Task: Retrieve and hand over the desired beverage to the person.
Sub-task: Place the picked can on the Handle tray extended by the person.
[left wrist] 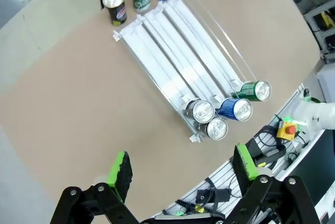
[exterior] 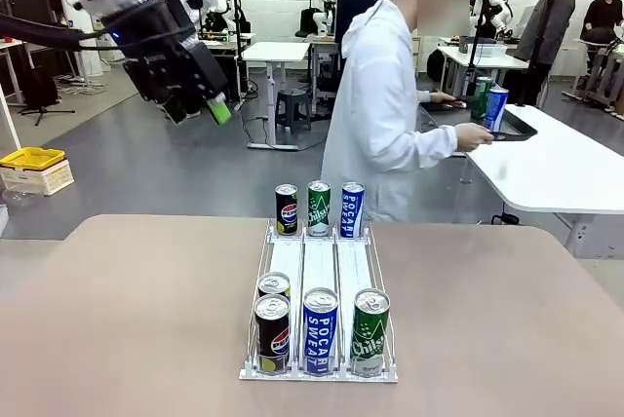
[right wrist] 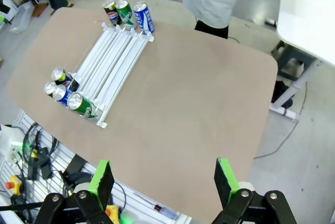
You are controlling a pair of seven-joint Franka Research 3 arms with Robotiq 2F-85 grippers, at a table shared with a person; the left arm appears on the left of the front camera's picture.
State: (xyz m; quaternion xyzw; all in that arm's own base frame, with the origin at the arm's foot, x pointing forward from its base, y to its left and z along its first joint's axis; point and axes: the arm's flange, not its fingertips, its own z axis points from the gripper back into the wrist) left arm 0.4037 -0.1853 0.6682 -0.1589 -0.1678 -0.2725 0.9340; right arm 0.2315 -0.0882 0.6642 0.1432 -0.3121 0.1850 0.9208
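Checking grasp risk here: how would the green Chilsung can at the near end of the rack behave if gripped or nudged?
The green Chilsung can looks tall, slim and upright, so a high nudge could tip it. Its smooth round wall may slip or roll. The rack rails probably steady it sideways.

Lighting is bright, even and diffuse, from overhead. Shadows on the table (exterior: 146, 320) are soft and short. Can tops (left wrist: 203, 111) carry small glare spots. Both wrist views show wide-angle distortion, curving the table edges. The near left arm (exterior: 146, 18) is slightly soft; the far background remains reasonably sharp.
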